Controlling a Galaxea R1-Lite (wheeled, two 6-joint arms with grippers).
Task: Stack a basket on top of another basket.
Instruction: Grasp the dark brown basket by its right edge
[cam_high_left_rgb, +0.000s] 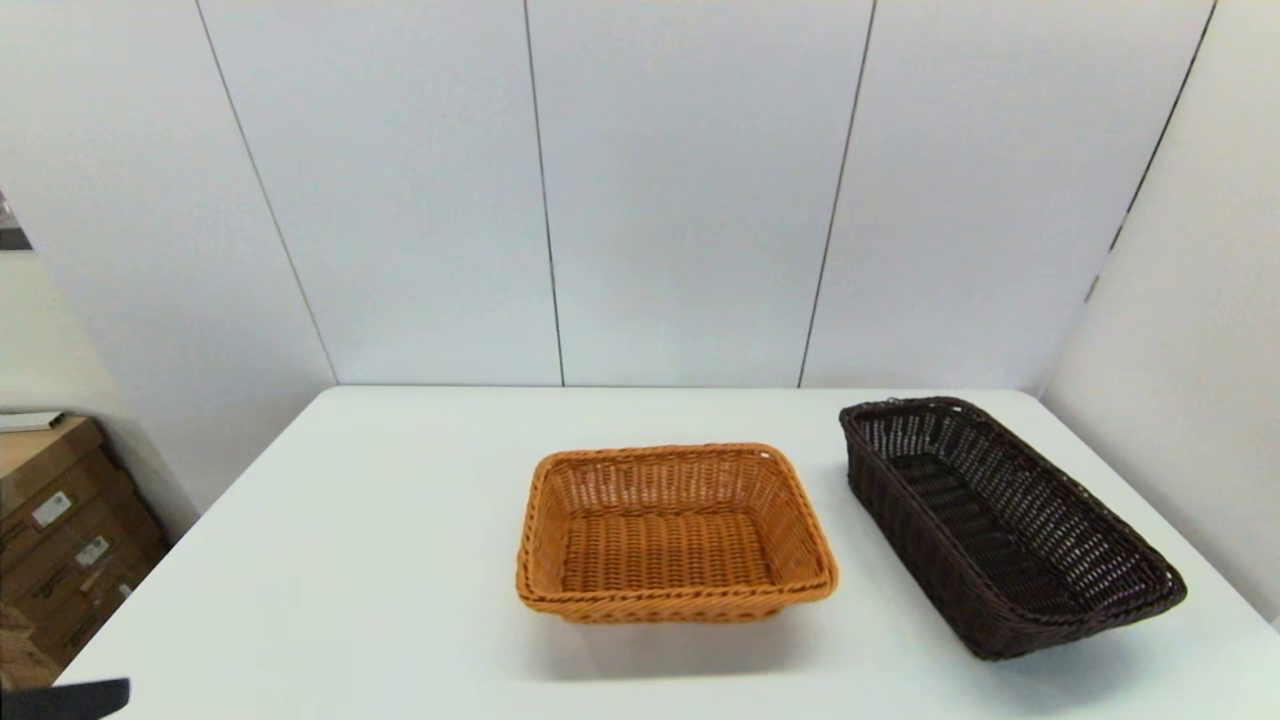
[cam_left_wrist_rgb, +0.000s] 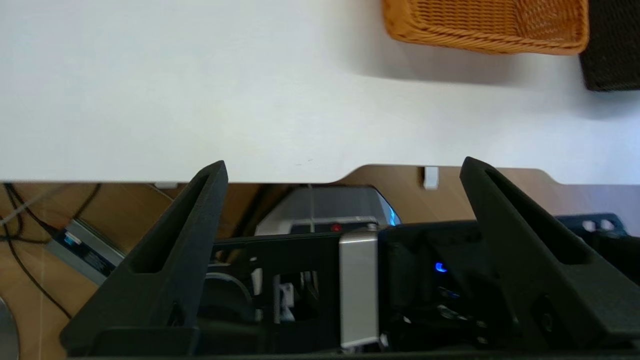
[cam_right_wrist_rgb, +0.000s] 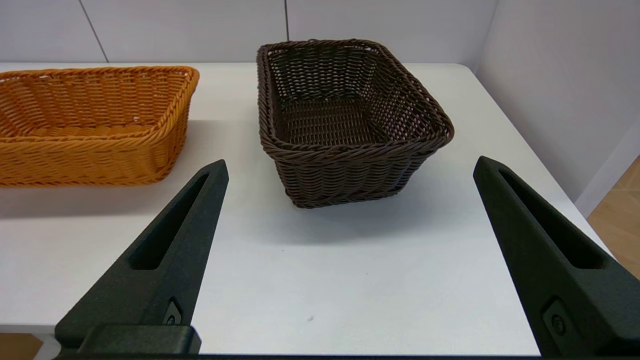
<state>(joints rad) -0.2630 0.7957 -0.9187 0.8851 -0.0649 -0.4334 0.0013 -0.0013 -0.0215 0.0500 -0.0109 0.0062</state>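
The dark brown basket stands on the white table at the right, empty. The orange basket sits beside it near the table's middle, also empty; the two are apart. My right gripper is open, near the table's front edge, with the dark brown basket a short way beyond its fingertips and the orange basket off to one side. My left gripper is open and moving at the table's front edge; the orange basket and a corner of the dark basket lie far from it.
A white panelled wall stands behind the table and along its right side. Cardboard boxes are stacked on the floor left of the table. Cables and a power strip lie under the table's front edge.
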